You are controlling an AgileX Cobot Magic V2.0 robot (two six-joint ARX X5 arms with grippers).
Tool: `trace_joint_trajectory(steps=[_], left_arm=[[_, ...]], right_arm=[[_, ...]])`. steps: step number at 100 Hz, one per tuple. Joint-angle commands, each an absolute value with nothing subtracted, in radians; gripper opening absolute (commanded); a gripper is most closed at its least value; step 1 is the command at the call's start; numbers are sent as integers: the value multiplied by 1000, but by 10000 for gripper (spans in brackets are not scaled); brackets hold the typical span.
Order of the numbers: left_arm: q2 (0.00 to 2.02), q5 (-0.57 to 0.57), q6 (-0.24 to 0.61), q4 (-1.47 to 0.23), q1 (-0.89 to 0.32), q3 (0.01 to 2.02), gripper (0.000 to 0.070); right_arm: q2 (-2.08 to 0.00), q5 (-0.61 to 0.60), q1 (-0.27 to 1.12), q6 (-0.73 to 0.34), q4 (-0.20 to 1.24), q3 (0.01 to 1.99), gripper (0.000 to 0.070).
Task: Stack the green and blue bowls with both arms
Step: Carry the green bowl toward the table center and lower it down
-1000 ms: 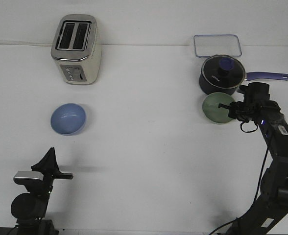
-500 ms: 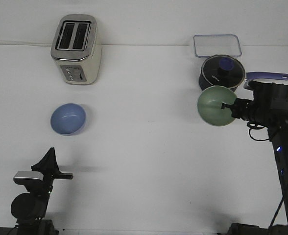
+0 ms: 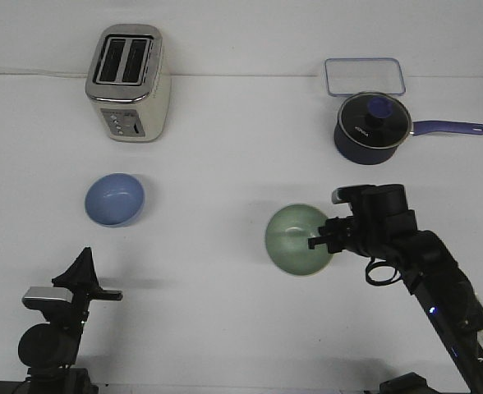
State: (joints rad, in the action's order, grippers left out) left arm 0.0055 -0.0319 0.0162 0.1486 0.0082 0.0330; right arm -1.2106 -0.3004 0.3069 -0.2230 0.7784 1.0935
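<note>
The right gripper (image 3: 322, 240) is mostly masked by its own wrist block and by the green bowl (image 3: 297, 239), so only a dark finger tip shows against the bowl's right rim; it is clamped on that rim, holding the bowl. The right arm (image 3: 426, 279) runs off the lower right corner, its base out of sight. The left arm (image 3: 57, 316) sits low at the lower left, cut by the lower edge, and its gripper (image 3: 85, 267) shows only as a dark pointed shape above a silver block (whether its fingers are parted or together cannot be told). Since a second ago the green bowl has left its spot just in front of the pan (image 3: 371, 125) and come well toward the middle of the surface (image 3: 225, 148), the right arm swinging inward with it; the pan, once partly covered by the arm, is now in full view. The left arm, the blue bowl (image 3: 114, 199), the toaster (image 3: 129, 82) and the clear box (image 3: 365, 76) behind the pan have not shifted. The green bowl is carried tilted, its opening turned toward the camera and somewhat up, so the rim reads as a nearly full circle; being round, it has no long axis. The blue bowl rests upright on the surface at left, mouth up, in front of the toaster and well apart from the green one.
</note>
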Motion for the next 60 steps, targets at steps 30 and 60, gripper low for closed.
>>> trace_joint_trajectory(steps=[30,60], left_arm=[[5,-34,15,159,6,14,15],[5,-34,15,159,6,14,15]], right_arm=[[-1373,-253,512,-300,673,1028,0],[-1520,-249,563,-289,636,1028,0]])
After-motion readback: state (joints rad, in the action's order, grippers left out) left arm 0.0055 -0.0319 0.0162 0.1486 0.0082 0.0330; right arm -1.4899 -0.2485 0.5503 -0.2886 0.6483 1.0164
